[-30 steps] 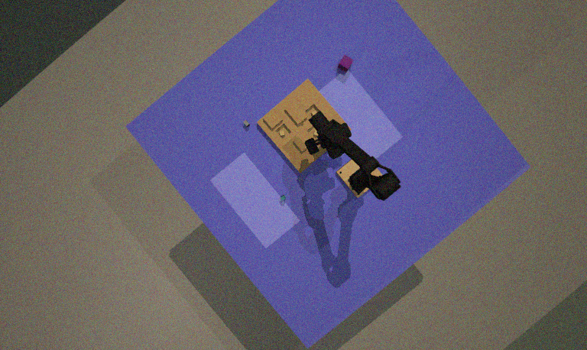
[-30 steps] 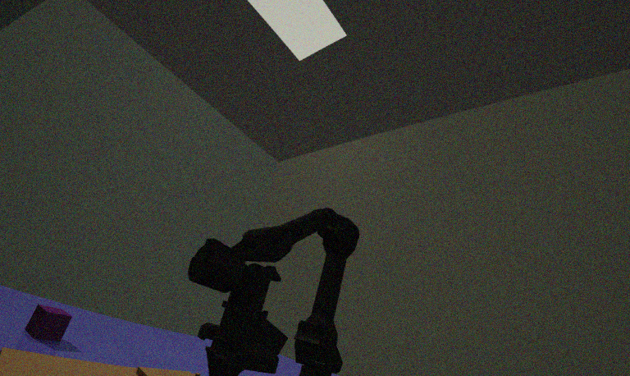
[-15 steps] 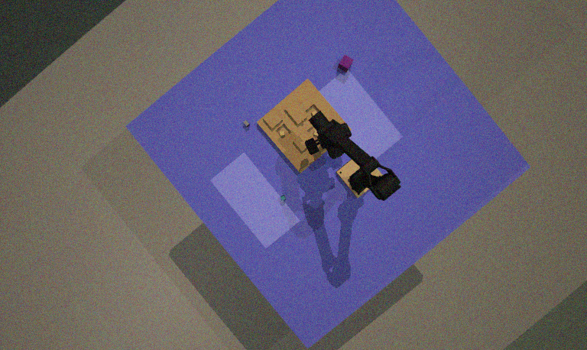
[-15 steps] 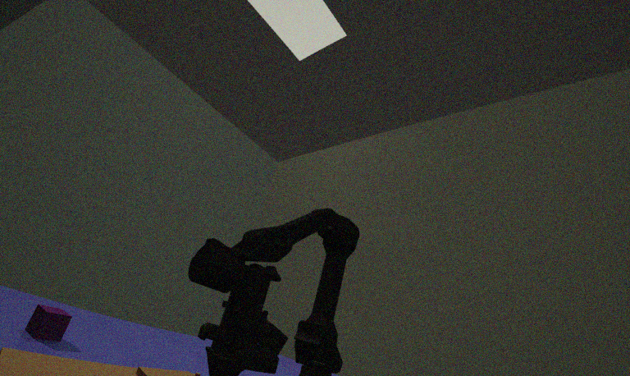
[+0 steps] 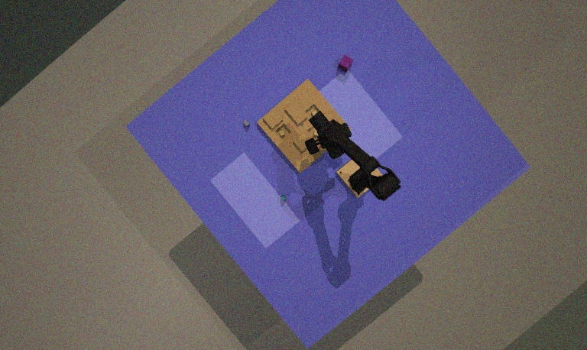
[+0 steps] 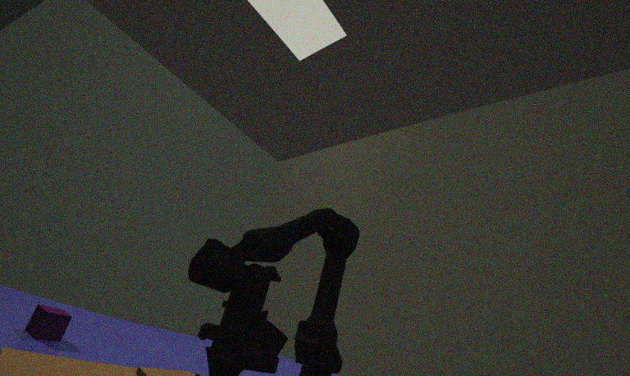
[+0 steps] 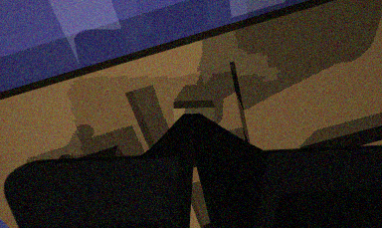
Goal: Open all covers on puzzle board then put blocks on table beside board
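The tan puzzle board (image 5: 307, 91) (image 6: 46, 364) (image 7: 30, 120) lies on the blue table, with raised strips and recesses on it. My gripper (image 5: 319, 144) (image 7: 191, 121) is shut and empty, pointing down low over the board; whether it touches anything is unclear. In the wrist view a small pale piece (image 7: 194, 111) with a dark edge shows just beyond the fingertips. A small square recess (image 5: 282, 131) shows near the board's left side. A small grey block (image 5: 246, 123) and a small teal block (image 5: 283, 198) rest on the table, clear of the board. Cover positions are hard to tell; the arm hides part of the board.
A magenta cube (image 5: 345, 63) (image 6: 47, 324) stands on the blue table (image 5: 432, 112) beyond the board. A light tan plate (image 5: 346, 170) lies under the arm's base. Pale light patches and the arm's shadows fall on the table. The thin raised strip (image 7: 239, 101) stands near the fingers.
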Robot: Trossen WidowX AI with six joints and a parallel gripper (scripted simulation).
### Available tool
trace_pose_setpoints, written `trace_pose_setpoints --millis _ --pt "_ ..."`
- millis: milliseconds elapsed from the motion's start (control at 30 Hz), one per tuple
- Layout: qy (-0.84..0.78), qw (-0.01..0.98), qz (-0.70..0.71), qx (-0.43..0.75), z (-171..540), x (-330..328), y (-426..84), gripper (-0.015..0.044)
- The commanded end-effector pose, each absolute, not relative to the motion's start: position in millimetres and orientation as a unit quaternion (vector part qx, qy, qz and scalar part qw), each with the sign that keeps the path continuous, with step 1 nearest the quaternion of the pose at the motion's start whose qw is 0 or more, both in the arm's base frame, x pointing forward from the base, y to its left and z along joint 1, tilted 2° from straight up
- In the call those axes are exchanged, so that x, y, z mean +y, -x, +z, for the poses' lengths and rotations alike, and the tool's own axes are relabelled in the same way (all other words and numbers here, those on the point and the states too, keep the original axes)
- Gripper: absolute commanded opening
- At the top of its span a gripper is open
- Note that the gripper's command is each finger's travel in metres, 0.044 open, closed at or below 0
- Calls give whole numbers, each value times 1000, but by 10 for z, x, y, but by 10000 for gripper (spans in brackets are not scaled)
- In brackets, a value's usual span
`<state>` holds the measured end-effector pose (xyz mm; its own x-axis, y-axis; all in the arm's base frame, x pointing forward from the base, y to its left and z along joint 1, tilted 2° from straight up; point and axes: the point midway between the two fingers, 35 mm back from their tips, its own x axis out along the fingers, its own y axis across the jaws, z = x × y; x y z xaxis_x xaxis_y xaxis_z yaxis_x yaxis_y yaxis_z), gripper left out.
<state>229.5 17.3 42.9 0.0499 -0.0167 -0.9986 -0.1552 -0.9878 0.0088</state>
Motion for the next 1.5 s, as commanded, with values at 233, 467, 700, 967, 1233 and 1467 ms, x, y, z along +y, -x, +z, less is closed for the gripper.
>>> trace_pose_setpoints --millis 233,467,700,967,1233,1467 --pt "721 50 688 60 508 180 -2310 0" --pt "720 49 689 59 612 182 -2309 105" --pt "720 50 689 60 946 190 -2308 144" --pt "721 50 689 60 1045 192 -2297 144" --pt "721 50 689 60 881 200 -2309 144" --pt "721 50 689 60 730 206 -2310 144"
